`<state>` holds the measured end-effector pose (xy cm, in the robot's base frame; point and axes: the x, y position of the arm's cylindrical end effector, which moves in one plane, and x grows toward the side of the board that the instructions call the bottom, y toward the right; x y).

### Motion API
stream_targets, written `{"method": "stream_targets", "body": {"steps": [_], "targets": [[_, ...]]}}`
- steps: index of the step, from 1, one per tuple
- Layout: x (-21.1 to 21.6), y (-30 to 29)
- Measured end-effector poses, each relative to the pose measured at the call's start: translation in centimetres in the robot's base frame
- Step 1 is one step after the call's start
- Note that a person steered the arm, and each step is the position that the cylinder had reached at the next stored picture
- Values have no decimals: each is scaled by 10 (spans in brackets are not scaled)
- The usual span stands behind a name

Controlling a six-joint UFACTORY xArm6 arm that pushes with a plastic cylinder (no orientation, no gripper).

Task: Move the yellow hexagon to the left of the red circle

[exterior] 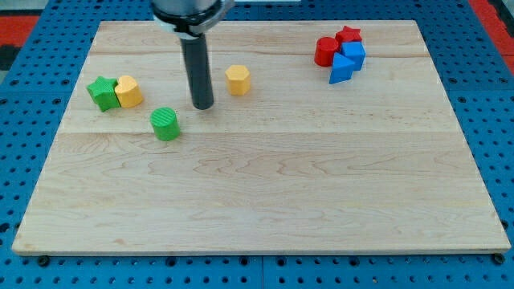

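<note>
The yellow hexagon (238,80) sits on the wooden board at the upper middle. The red circle (325,51) stands at the view's upper right, in a cluster with a red star (348,34), a blue cube (353,54) and a blue triangular block (340,70). My tip (202,105) rests on the board just left of and slightly below the yellow hexagon, a small gap apart from it. A green circle (165,124) lies to the lower left of my tip.
A green star (103,92) and a second yellow block (128,91) touch each other at the view's left. The wooden board (265,193) lies on a blue pegboard (24,88), with a red area at the corners.
</note>
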<state>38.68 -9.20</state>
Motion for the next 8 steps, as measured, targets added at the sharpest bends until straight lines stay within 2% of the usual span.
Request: {"method": "stream_targets", "body": {"steps": [2, 4, 8], "targets": [[-71, 68], [-48, 50], [-43, 130]]}}
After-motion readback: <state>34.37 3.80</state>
